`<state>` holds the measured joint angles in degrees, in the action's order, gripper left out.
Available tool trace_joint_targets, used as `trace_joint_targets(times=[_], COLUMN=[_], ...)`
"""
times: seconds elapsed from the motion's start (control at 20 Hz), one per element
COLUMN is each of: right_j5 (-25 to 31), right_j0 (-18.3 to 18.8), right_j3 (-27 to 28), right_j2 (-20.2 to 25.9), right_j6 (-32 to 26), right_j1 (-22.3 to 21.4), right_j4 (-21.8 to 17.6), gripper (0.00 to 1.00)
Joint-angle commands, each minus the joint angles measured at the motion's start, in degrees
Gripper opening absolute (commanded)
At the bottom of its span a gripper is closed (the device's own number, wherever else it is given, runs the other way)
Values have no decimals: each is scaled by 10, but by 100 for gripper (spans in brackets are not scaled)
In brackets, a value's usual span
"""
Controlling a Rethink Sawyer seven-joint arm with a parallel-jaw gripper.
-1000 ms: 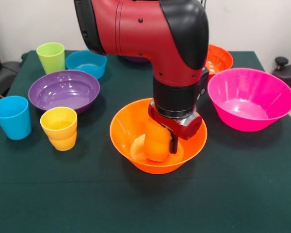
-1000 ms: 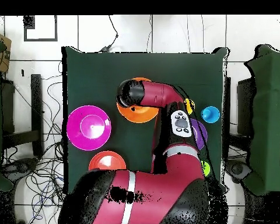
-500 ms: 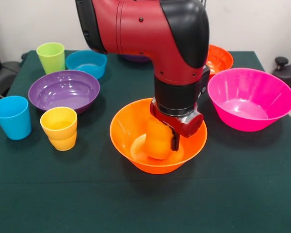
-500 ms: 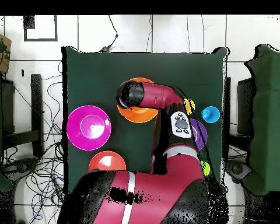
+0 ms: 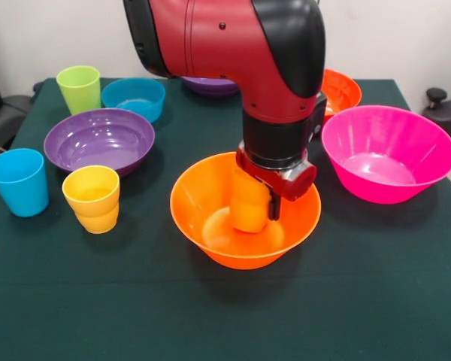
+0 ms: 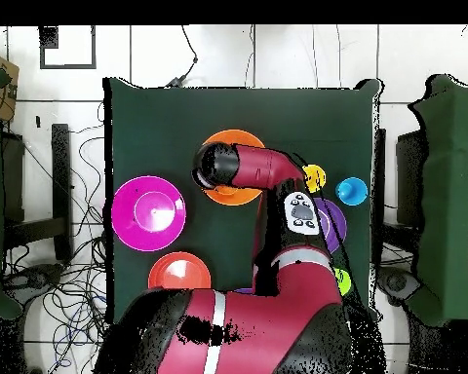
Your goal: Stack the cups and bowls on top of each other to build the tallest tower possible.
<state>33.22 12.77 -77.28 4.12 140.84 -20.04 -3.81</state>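
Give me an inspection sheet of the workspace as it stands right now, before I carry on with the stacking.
Surface: dark green cloth table.
Job's things: orange cup held inside the wide orange bowl, seemingly just above its floor. Loose: pink bowl, red-orange bowl, purple bowl, second purple bowl behind the arm, small blue bowl, lime green cup, blue cup, yellow cup.
Clutter: nothing seen.
Grippers: gripper shut on the orange cup.
Cables: loose cables on the floor beside the table, overhead view.
Surroundings: tiled floor; dark objects off both table sides.
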Motion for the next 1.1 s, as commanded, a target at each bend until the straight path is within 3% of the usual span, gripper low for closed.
trace_joint_targets(times=[0.05, 0.7, 1.1], right_j5=[-13, -74, -91], right_j0=[-2, -20, -9], right_j3=[-71, -57, -58], right_j2=[40, 10, 4], right_j6=[6, 33, 25], right_j1=[16, 23, 25], right_j4=[-7, -19, -22], gripper=[0, 0, 0])
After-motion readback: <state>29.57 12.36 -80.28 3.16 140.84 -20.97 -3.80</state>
